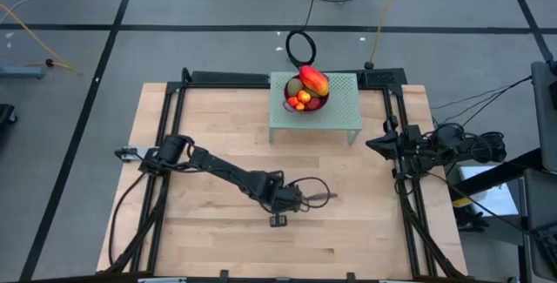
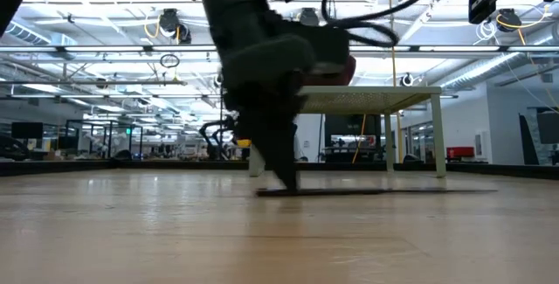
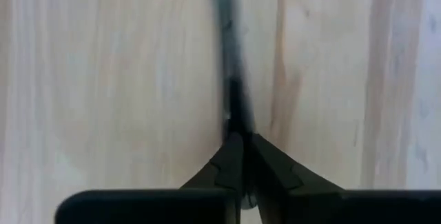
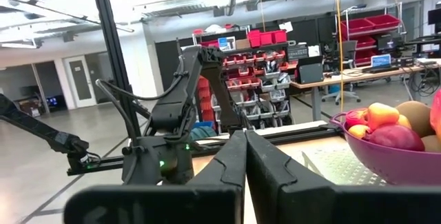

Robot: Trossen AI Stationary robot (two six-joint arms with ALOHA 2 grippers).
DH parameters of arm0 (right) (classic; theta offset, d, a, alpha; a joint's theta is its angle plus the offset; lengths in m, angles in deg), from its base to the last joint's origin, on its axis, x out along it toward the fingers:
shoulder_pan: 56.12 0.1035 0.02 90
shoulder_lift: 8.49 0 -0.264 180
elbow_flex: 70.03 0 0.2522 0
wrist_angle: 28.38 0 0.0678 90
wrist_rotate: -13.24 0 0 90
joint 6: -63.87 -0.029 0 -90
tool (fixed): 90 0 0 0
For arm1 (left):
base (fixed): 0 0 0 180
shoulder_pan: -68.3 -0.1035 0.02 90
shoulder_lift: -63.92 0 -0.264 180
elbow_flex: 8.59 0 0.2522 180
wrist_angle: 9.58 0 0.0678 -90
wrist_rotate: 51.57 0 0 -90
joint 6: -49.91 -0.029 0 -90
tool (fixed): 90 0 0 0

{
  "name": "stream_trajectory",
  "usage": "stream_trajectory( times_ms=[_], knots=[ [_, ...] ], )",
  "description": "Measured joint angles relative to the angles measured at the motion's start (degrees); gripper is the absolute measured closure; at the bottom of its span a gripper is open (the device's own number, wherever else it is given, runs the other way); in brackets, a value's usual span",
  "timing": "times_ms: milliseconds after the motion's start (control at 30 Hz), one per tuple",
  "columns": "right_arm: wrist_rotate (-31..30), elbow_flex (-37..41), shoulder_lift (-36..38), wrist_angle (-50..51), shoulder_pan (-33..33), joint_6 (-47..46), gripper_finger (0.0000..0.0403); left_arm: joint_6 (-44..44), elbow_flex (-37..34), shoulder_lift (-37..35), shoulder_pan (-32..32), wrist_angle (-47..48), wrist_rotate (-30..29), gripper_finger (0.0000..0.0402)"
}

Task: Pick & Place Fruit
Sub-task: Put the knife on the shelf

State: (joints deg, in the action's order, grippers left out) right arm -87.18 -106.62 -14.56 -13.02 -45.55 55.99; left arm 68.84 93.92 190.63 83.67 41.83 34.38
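The fruit [image 1: 306,91] lies heaped in a purple perforated bowl [image 1: 317,106] on a green perforated stand [image 1: 344,113] at the table's far side; the red-yellow mango [image 1: 314,80] lies on top. The right wrist view shows the fruit [image 4: 386,124] in the bowl [image 4: 386,162] too. My left gripper [image 1: 296,200] is low at the table's middle, shut on a long dark knife [image 1: 322,198] that lies flat on the wood. My right gripper [image 1: 372,141] waits shut at the table's right edge, level with the stand. My left gripper [image 3: 241,141] pinches the knife between its two fingers at the end nearest the arm [image 3: 235,117]. The fingers [image 2: 281,166] come from above, slanting down, in line with the knife's length. The knife [image 2: 376,191] lies flat on the table, stretching away toward the table's right.
The small dark object [image 1: 278,221] just near of the left gripper is the arm's wrist camera. The stand's legs [image 2: 439,135] rest on the table at its far side. A cable loop [image 1: 301,46] lies on the floor behind the table. Black frame rails [image 1: 409,196] run along both sides.
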Motion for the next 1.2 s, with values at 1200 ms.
stream_trajectory(
  times_ms=[1200],
  knots=[
    [0.49, 0.0, 0.0, 0.02, 0.0, -1.52, 0.0403, 2.81, -0.35, -16.43, -1.26, -2.05, -11.46, 0.0396]
  ],
)
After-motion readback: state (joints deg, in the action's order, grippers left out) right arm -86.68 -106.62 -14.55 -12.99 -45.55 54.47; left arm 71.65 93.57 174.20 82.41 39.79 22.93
